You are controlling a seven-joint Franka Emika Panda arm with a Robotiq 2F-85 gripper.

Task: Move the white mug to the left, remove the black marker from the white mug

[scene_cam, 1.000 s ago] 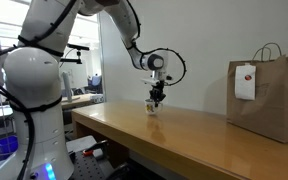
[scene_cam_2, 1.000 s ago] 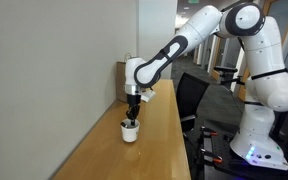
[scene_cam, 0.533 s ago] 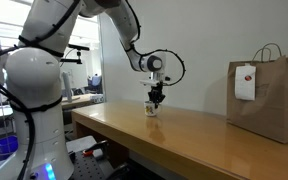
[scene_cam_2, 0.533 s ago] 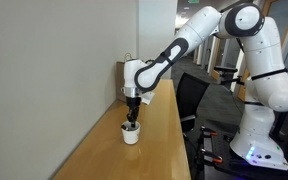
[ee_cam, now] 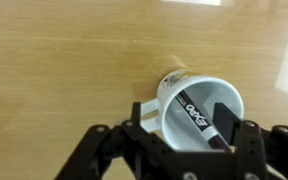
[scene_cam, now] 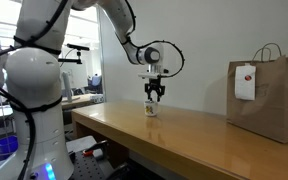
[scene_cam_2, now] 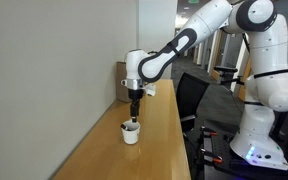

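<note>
The black Robotiq gripper (scene_cam: 155,96) hangs just above the small white cylindrical mug (ee_cam: 187,86), its jaws spread wide and gripping nothing. The short black marker (ee_cam: 196,114) leans inside the mug, below the gap between the jaws. The mug stands upright on the long wooden tabletop (ee_cam: 64,60), bare wood all around it, well apart from the brown paper bag (scene_cam: 274,95).

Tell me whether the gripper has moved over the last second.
Yes. The gripper has risen straight up, widening its gap above the white mug.
</note>
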